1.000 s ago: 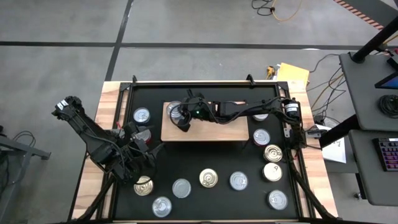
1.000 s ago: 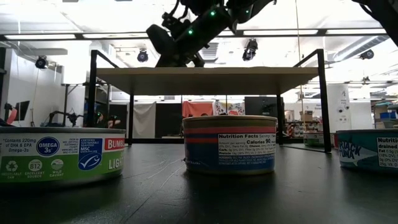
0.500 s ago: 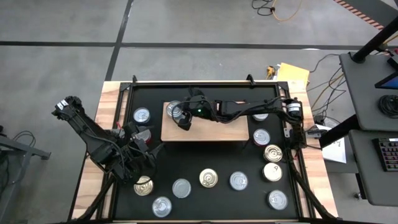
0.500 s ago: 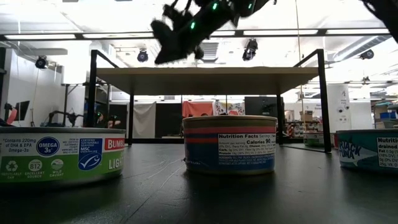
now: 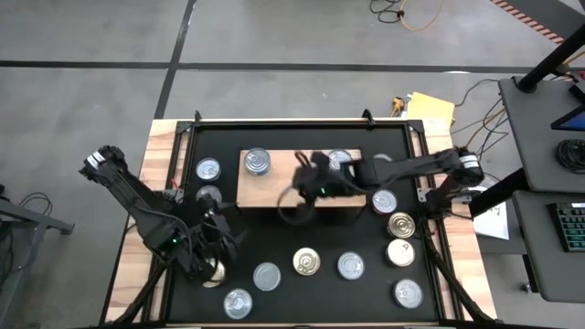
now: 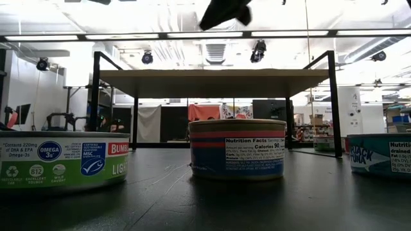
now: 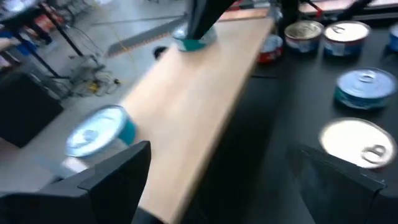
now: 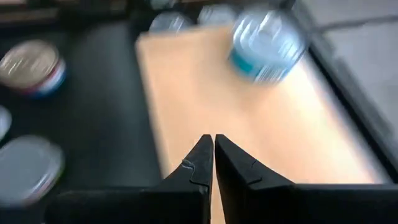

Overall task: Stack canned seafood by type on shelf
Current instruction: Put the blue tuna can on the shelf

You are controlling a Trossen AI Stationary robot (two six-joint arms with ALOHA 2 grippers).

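Early stage: the shelf (image 5: 274,187) at upper centre holds two cans, one at its left end (image 5: 258,162), another near its top right (image 5: 340,159). About ten tins remain on the mat (image 5: 302,228). Right gripper (image 5: 294,203), fingers together and empty, hangs at the shelf's lower edge. Left gripper (image 5: 215,265), fingers apart, sits lower left over a gold-lidded can (image 5: 212,271).

Overhead, table-level and two wrist views, shelf (image 5: 265,187) shared.
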